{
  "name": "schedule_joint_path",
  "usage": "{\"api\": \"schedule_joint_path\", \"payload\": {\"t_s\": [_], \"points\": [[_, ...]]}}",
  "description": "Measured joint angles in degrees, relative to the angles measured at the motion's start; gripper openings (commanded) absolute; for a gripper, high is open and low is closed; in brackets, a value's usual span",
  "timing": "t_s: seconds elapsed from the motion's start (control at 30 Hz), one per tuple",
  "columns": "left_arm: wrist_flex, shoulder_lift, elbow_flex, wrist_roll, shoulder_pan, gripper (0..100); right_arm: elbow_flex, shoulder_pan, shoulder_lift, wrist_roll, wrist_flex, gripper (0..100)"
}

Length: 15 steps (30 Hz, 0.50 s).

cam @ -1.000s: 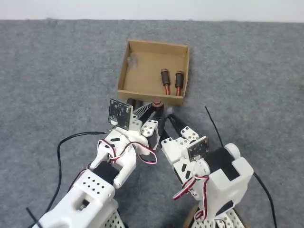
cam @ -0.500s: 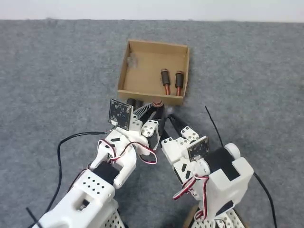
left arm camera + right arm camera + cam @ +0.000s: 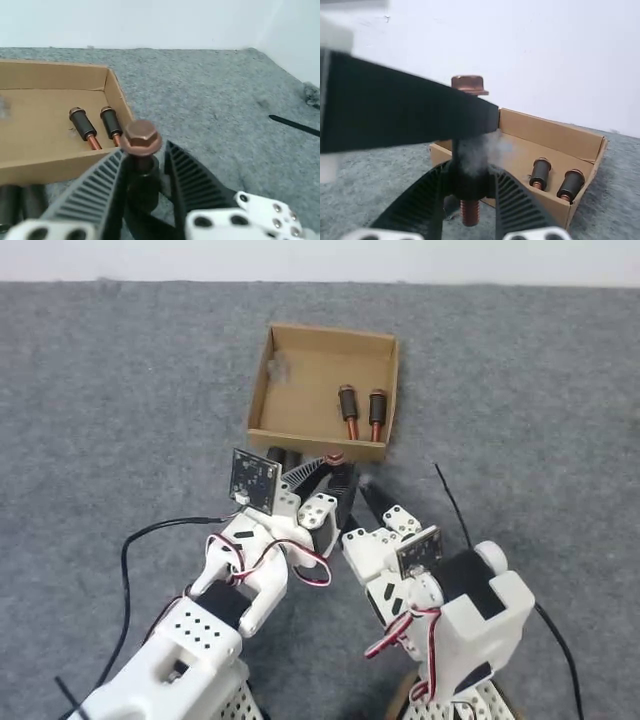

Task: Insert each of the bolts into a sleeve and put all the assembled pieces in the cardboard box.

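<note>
A copper bolt [image 3: 141, 137] stands upright in a black sleeve [image 3: 144, 182], just in front of the cardboard box's near wall [image 3: 315, 445]. My left gripper [image 3: 145, 150] is slightly open around the sleeve just under the bolt head. My right gripper [image 3: 471, 175] is shut on the same sleeve [image 3: 470, 186] lower down, and the bolt's threaded end [image 3: 469, 212] sticks out beneath it. In the high view the two grippers [image 3: 325, 475] [image 3: 357, 492] meet at the bolt head [image 3: 335, 458]. Two assembled pieces [image 3: 347, 410] [image 3: 377, 412] lie side by side in the box.
The open box [image 3: 262, 380] sits on grey carpet [image 3: 120, 390] with free floor to its left and right. A thin black cable [image 3: 450, 502] lies to the right of the right arm. A white wall runs behind the box.
The right arm and the held piece have shifted a few pixels to the right. The left gripper has opened a little; the right grip looks unchanged.
</note>
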Motion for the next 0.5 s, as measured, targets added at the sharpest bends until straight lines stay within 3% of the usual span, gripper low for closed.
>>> {"api": "schedule_joint_path", "payload": {"t_s": [0.5], "points": [[0.44, 0.0, 0.0, 0.09, -1.23, 12, 0.0, 0.26, 0.0, 0.0, 0.0, 0.6]]}}
